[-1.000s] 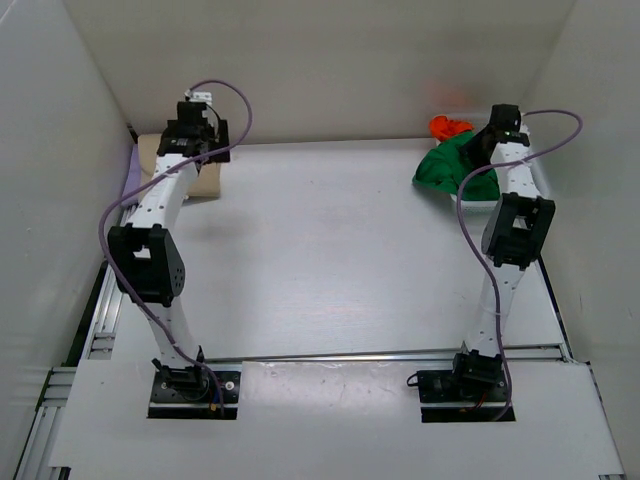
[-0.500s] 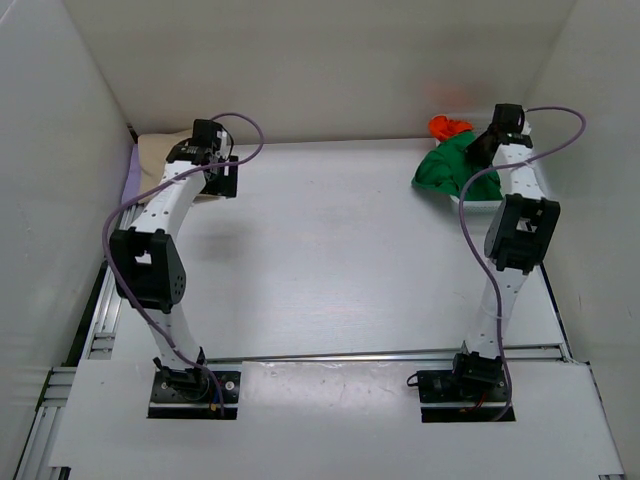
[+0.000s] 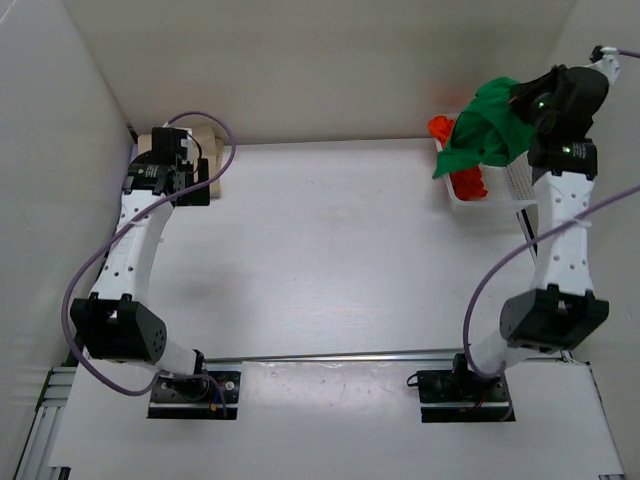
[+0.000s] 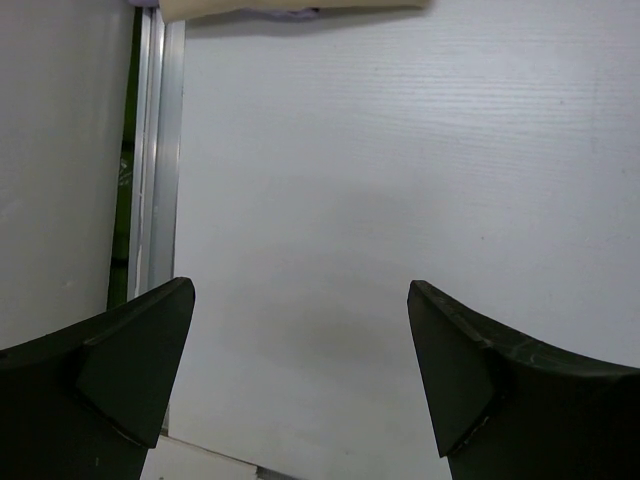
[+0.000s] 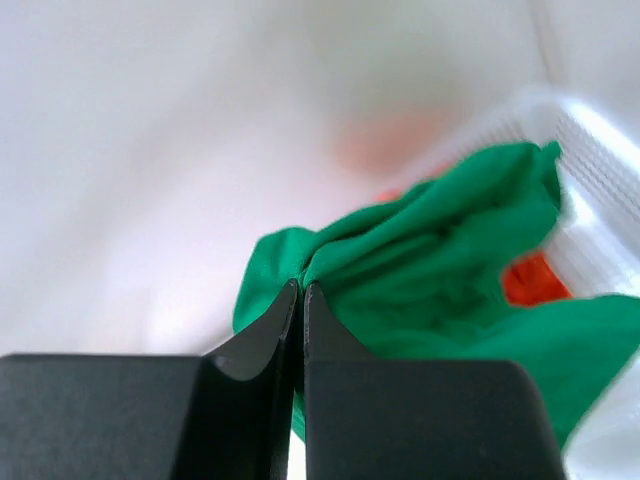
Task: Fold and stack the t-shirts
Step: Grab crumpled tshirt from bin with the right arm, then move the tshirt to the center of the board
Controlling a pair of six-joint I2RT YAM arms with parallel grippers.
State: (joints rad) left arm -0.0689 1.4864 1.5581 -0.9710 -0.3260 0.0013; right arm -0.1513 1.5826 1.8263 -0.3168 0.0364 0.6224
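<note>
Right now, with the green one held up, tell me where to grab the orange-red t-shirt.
Pinch the bunched hump of the orange-red t-shirt showing under the hanging green t-shirt, coming straight down from above. It lies crumpled inside the white basket, whose walls would likely block a sideways approach.

The green t-shirt [image 5: 440, 260] is soft matt cloth, the basket [image 5: 600, 140] white plastic mesh.

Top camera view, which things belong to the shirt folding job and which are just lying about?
Job: bright green cloth t-shirt, pinched in the right claw; orange-red cloth t-shirt; beige tan cloth t-shirt.
Lying about: white plastic mesh basket; aluminium rail.
</note>
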